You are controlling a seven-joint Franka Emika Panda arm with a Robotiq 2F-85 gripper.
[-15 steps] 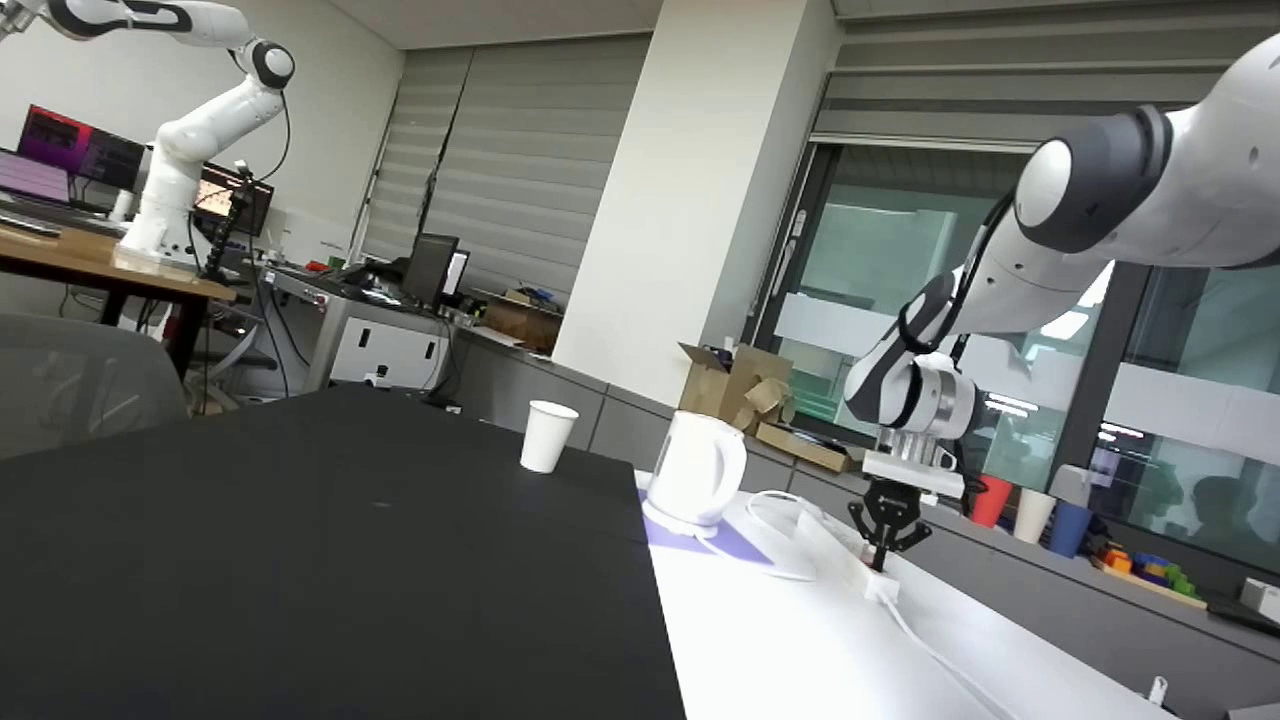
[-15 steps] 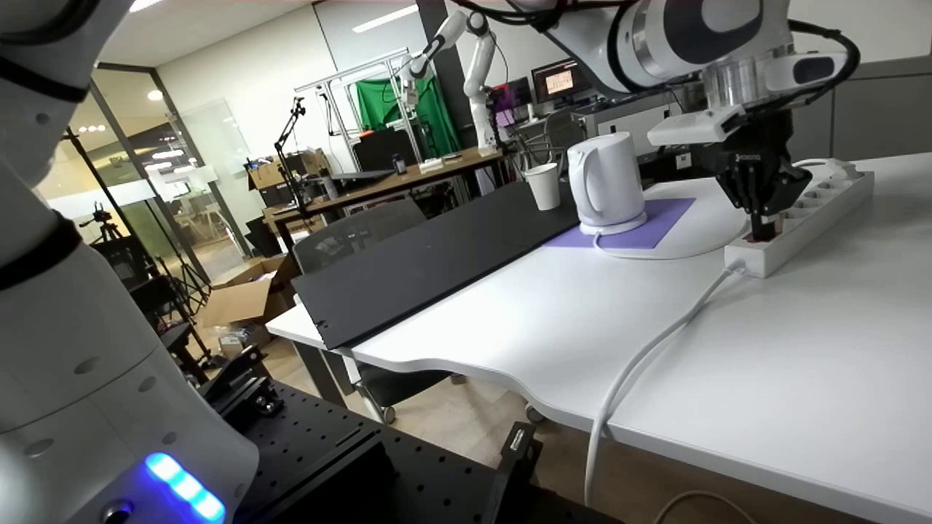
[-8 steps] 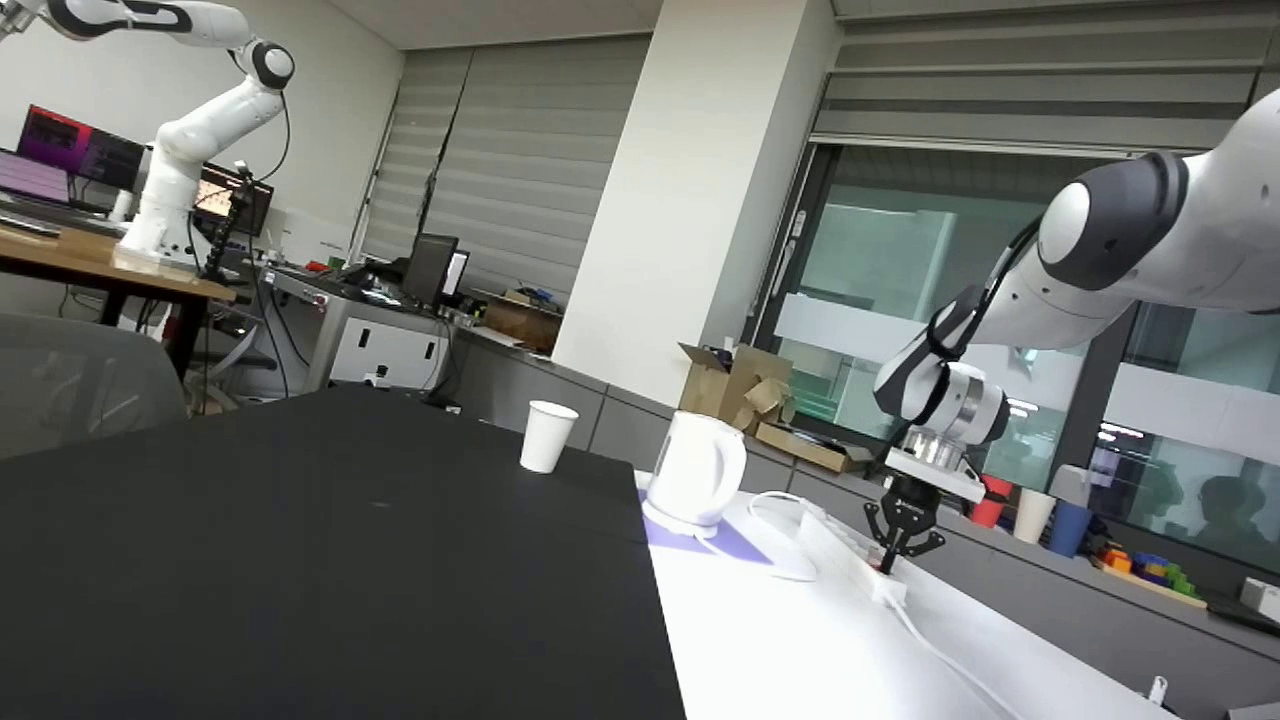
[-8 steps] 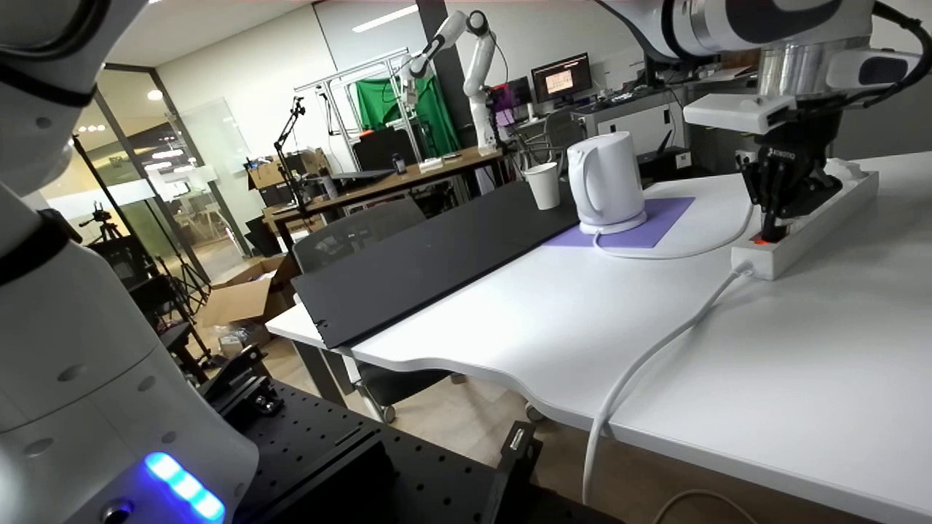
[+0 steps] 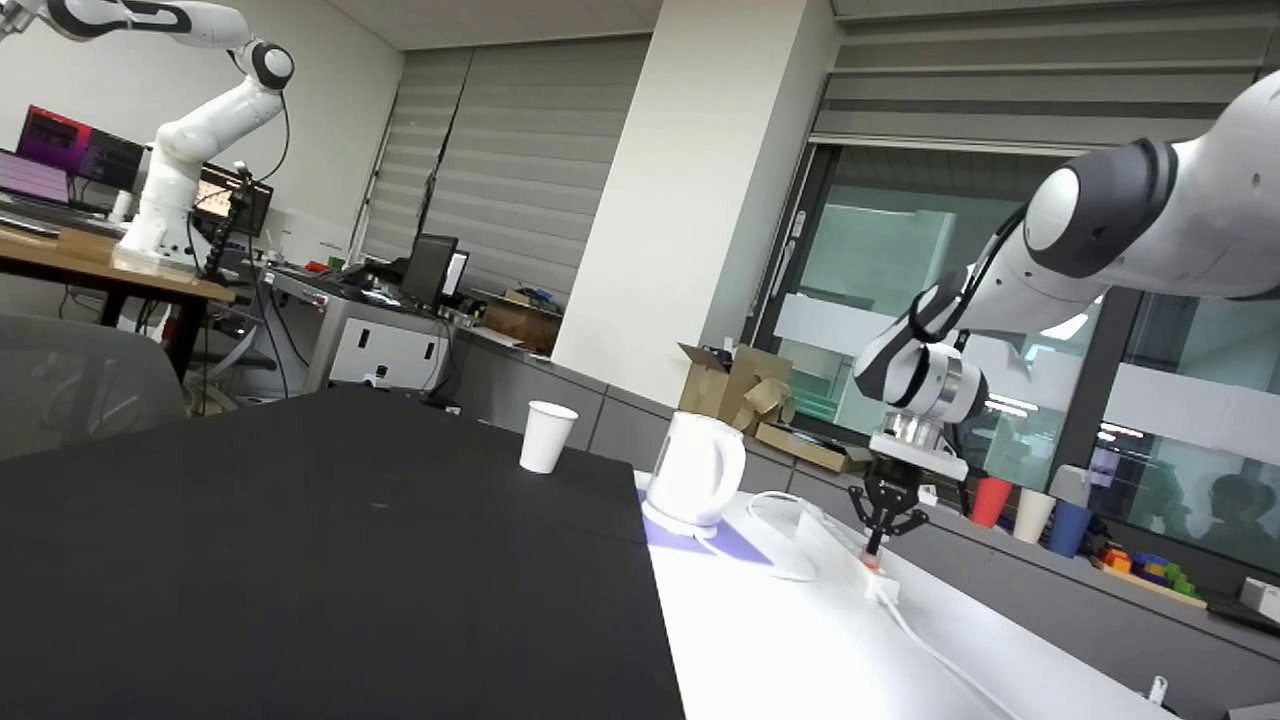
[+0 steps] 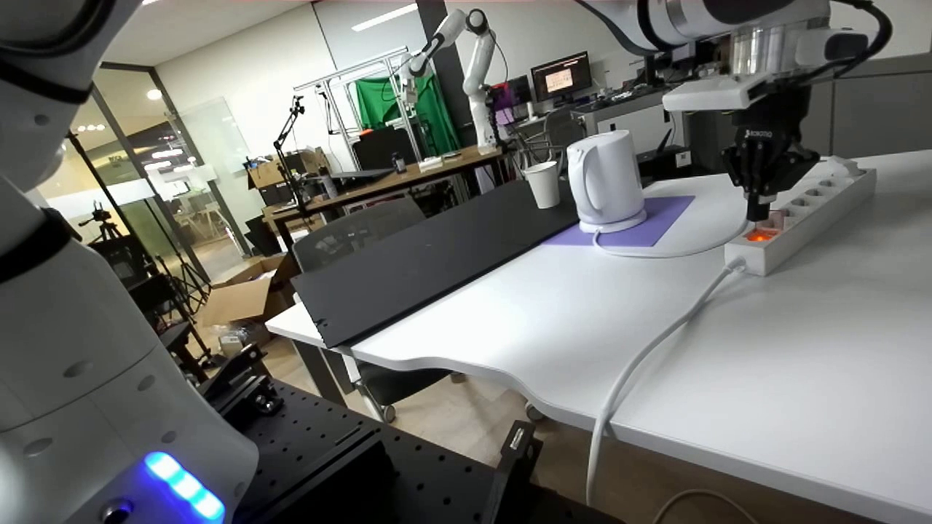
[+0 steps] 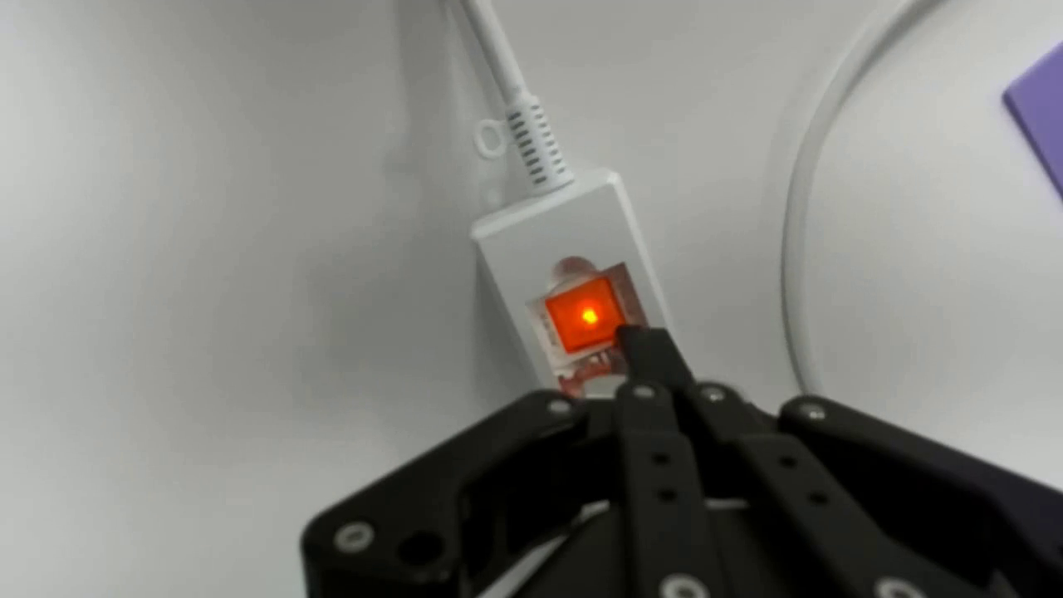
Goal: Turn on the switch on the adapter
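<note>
In an exterior view we recorded, from the left, the cup (image 6: 542, 187), the kettle (image 6: 606, 175) on the mat (image 6: 665, 211), the gripper (image 6: 758, 211), clenched on nothing, and the adapter (image 6: 815, 222), flat at the right of the table (image 6: 524, 335). In the wrist view the switch (image 7: 585, 312), at the adapter's end, glowed orange, its corner overlapped by the fingertips (image 7: 654, 355); the cord (image 7: 795, 249) curved past at the right. We judged the switch on and only withdrawal outstanding. We noted these risks:

- Press: any dip of the gripper could turn the switch off, since the fingertips hung just above it; we could not rule out contact.
- Drag: sideways travel at that height could shift the adapter, as we saw nothing clamping it.
- Snag: a low exit toward the kettle could catch the cord.
</note>
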